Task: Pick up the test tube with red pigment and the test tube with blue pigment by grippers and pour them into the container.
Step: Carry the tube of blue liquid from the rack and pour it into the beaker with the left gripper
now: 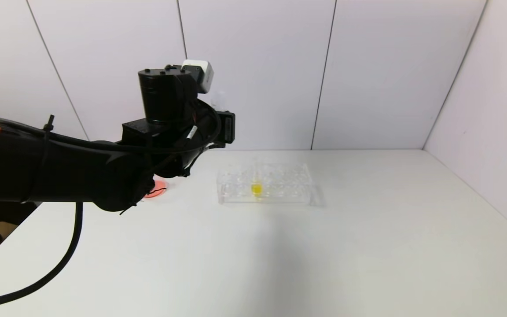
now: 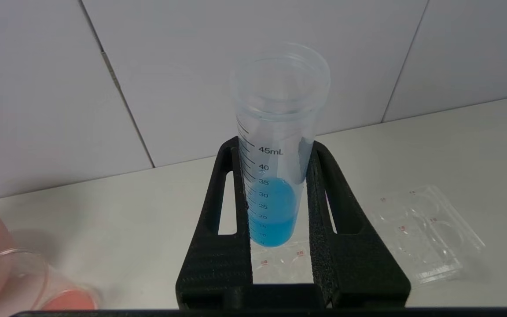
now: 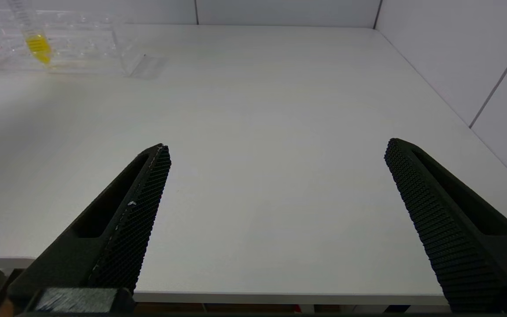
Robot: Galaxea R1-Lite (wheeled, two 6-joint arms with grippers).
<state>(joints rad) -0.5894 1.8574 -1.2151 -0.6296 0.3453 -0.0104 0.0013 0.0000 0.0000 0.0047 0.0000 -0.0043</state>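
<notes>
I seem to be working in a small laboratory test cell. A plain white bench (image 1: 368, 246) meets bare white panelled walls (image 1: 258, 66) along its far and right edges. Near the far edge stands a clear tube rack (image 1: 264, 185) holding a graduated tube of yellow liquid (image 1: 256, 188); my left fingers (image 2: 324, 229) clamp another graduated tube with blue pigment (image 2: 273, 207).

I'm looking at a white counter (image 1: 368, 246) set against pale wall panels. A clear tube rack (image 1: 264, 184) sits on it toward the back, a yellow-liquid tube (image 1: 256, 187) standing in it. Left of that, a pink bowl (image 1: 154, 190) rests on the counter, a clear container (image 2: 24, 281) just beside it.
</notes>
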